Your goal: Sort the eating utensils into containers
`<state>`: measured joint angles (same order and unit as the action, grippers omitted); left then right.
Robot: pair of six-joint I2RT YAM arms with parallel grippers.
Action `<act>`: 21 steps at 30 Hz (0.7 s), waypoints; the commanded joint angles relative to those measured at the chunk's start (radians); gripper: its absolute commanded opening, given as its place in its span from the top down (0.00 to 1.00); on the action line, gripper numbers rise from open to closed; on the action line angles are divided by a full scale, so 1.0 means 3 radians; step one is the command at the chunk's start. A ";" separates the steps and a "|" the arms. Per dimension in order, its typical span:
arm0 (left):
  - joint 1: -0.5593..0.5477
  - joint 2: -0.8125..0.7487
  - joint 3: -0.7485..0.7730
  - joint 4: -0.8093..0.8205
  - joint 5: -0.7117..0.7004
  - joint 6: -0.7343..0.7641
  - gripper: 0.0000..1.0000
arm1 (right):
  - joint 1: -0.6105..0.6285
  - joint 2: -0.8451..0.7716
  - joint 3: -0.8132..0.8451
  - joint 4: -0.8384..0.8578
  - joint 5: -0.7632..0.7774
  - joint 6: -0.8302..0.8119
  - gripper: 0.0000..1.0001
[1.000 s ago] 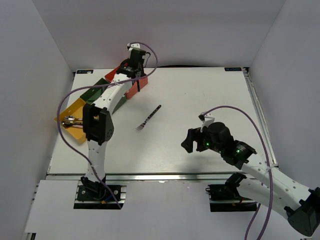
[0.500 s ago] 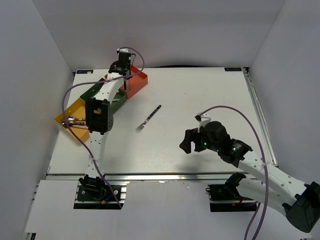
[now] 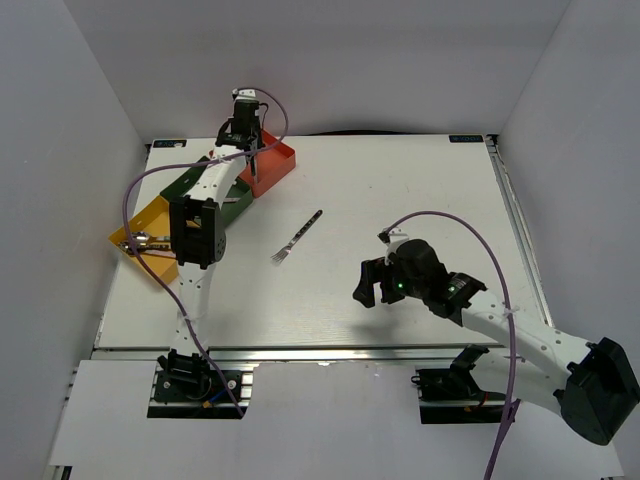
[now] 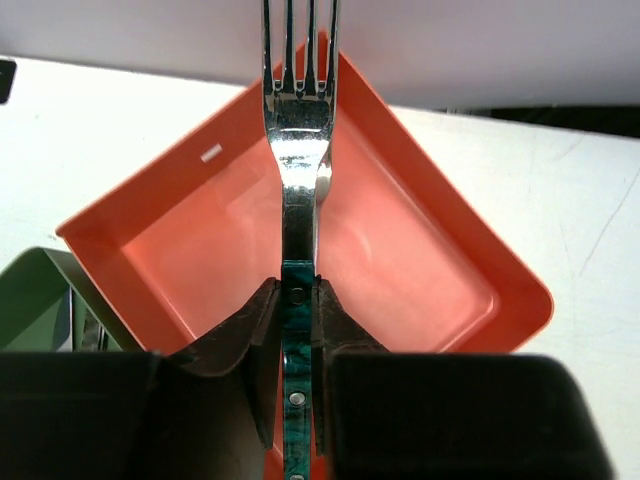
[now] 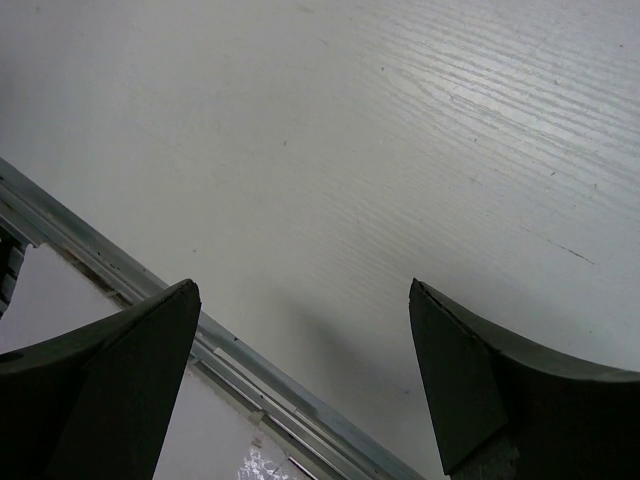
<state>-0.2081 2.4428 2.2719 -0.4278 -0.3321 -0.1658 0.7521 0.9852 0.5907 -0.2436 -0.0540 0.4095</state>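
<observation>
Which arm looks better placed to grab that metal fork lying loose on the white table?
Probably the right. The right gripper is open and empty, hovering over bare table near the loose metal fork. The left gripper is clamped on a teal-handled fork above the red-orange square tray.

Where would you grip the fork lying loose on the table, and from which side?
Grip the fork at its dark handle, the far-right end, coming straight down from above. It lies flat and diagonal, tines toward the near left, so the jaws should close across its narrow width. The open right gripper looks better placed.
</observation>
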 commanded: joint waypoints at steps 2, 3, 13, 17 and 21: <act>0.0080 -0.0023 0.0138 0.0255 0.0049 -0.0030 0.97 | -0.0022 0.0096 0.0015 0.0168 -0.0055 -0.0071 0.11; 0.0085 0.0008 0.0128 0.0270 0.0043 -0.0020 0.94 | -0.0022 0.0116 0.0020 0.0168 -0.0050 -0.0082 0.11; 0.0060 -0.0370 -0.0020 0.0163 0.0237 -0.0035 0.19 | -0.0022 0.0096 0.0097 0.0096 0.0042 -0.0066 0.11; -0.0068 -0.1089 -0.0306 0.0087 0.0304 -0.0153 0.09 | -0.0017 0.0030 0.0112 0.0055 0.0083 -0.0041 0.11; -0.0303 -0.1672 -0.1001 -0.0087 0.0707 -0.0184 0.02 | -0.0017 -0.0103 0.0112 0.0019 0.0134 -0.0015 0.11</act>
<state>-0.2302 2.1635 2.0537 -0.4282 -0.2211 -0.2031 0.7521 0.9939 0.5911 -0.2371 -0.0341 0.4053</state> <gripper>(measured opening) 0.981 0.894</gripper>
